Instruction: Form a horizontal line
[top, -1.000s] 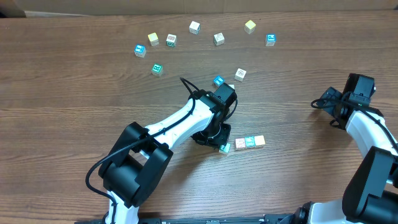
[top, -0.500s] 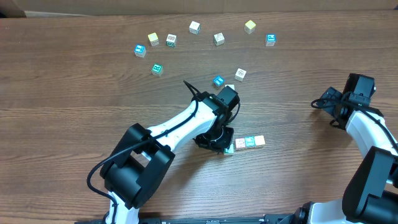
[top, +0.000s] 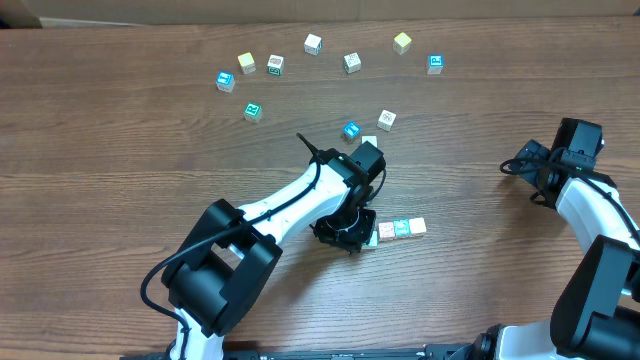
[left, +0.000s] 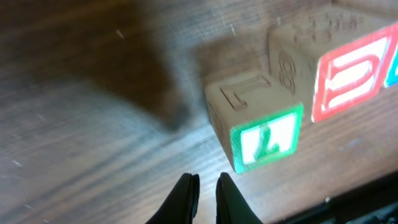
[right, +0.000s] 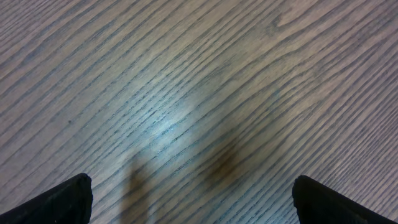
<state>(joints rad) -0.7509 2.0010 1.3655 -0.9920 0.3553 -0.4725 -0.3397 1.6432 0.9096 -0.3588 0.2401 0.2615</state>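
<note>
The left tool (left: 202, 193), its fingers pressed almost together and pinching nothing, sits low over the tabletop (top: 120, 150) just left of the green-topped cube (left: 264, 140). That cube now lies against the red-topped cube (left: 345, 78) at the left end of the horizontal line (top: 395, 229). The line sits near the front middle of the tabletop, four cubes long by the look of it, so the row seems all but finished. The end cube may still want squaring. Loose cubes (top: 313, 43) lie scattered well apart, towards the far edge. A second ago the green-topped cube sat slightly clear of the row, and it has since closed up. The right tool (right: 189, 193) hangs spread wide and empty at the right side.
</note>
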